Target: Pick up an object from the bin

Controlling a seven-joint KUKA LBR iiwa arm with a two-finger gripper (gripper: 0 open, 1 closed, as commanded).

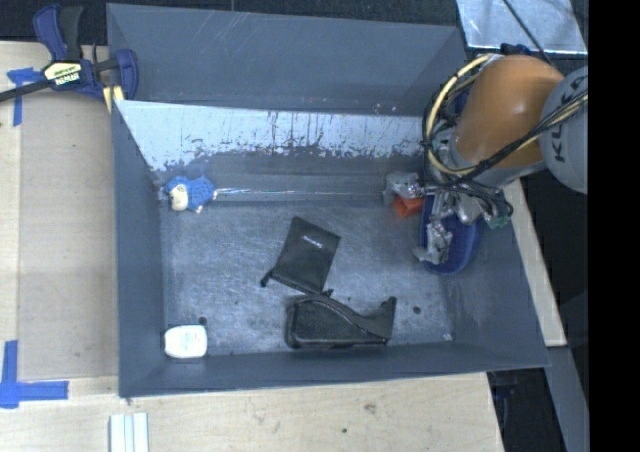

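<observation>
**Reaching at the right wall**

The hand [440, 235] hangs just over a blue rounded object [462, 248] by the bin's [140, 270] right wall; apart or together cannot be told. Next, seemingly: a sure grip, then lift.

1. And there it is: dark and yellow cables on the robot arm [566, 140], across its grey casing (the rest is cut off at the edge).
2. The cables sit tilted, just right of the orange cover [505, 105].
</observation>
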